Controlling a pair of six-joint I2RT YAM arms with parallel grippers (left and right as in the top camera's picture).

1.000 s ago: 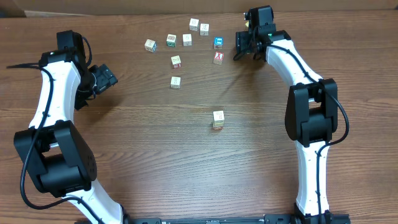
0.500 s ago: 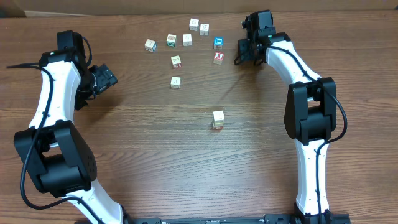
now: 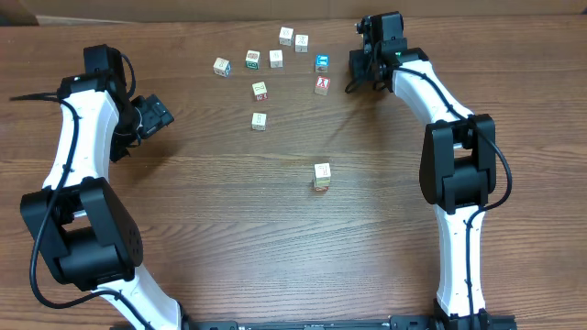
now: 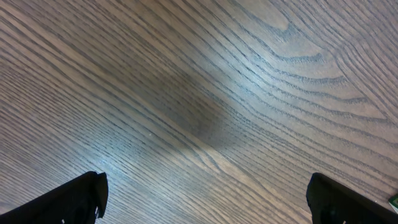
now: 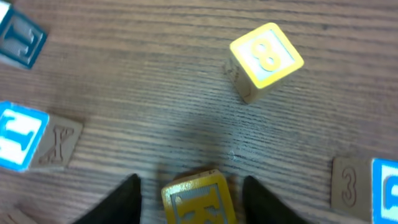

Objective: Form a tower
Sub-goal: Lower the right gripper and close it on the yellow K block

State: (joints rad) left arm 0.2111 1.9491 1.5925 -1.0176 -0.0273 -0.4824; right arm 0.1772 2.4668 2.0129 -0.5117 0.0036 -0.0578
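Seen from overhead, the tower [image 3: 321, 176] stands as a short upright stack on the bench [image 3: 229, 238], well apart from both arms. It is nearer the robot's base than the right end effector [image 3: 355, 75] and a little to that end effector's left, and it is far to the right of the left end effector [image 3: 154, 116]. The loose cubes [image 3: 260, 90] lie scattered to the left of the right end effector, with a blue cube [image 3: 321, 63] and a red-marked cube [image 3: 321, 85] closest to it. In the left wrist view, the left end effector [image 4: 205, 202] is released, its fingers [image 4: 81, 196] spread to the lower corners with plain wood grain between them. In the right wrist view, the right end effector [image 5: 191, 186] straddles a yellow K cube [image 5: 199, 202], one dark finger on each side and a thin strip of bench showing beside the cube. Whether the fingers press on it I cannot tell. Ahead of the fingertips and to the right sits a tilted yellow 8 cube [image 5: 264, 59]. A blue T cube [image 5: 22, 137] lies out to the left, with a teal cube [image 5: 18, 40] beyond it.
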